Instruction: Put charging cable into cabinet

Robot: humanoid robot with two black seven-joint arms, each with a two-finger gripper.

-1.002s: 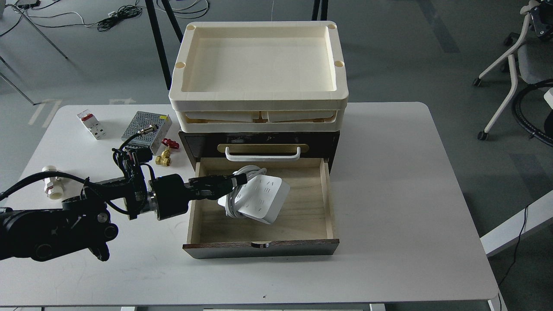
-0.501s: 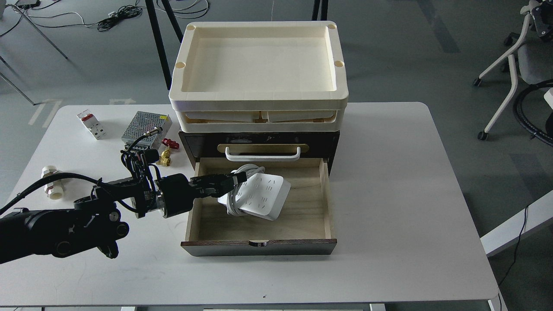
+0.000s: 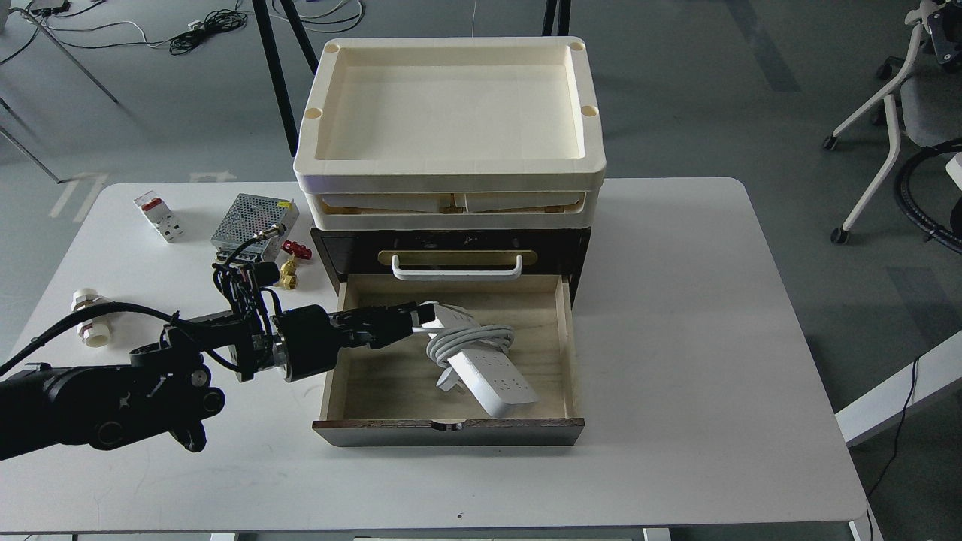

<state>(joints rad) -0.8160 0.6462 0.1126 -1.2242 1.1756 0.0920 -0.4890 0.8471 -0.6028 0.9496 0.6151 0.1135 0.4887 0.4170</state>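
Observation:
The charging cable (image 3: 494, 382), a white power strip, is dropping at a tilt into the open lower drawer, toward the front right. Its thick white cord (image 3: 472, 340) is wrapped around its middle. The cabinet (image 3: 451, 248) is dark brown, with a white bar handle (image 3: 456, 268) on the shut upper drawer. The open drawer (image 3: 361, 391) has a light wood interior. My left gripper (image 3: 412, 319) reaches over the drawer's left wall, its jaws slightly apart. A white end of the cord lies right at its fingertips. The strip itself is free of the gripper. My right gripper is out of view.
Two stacked cream trays (image 3: 451, 176) sit on top of the cabinet. Left of it on the white table (image 3: 714, 338) are a perforated metal power supply (image 3: 249, 220), a white breaker with a red switch (image 3: 158, 218), brass and red valves (image 3: 289, 263) and a white fitting (image 3: 92, 319).
The power strip has dropped out of my left gripper toward the drawer floor and is now lower and to the right. The gripper sank slightly.

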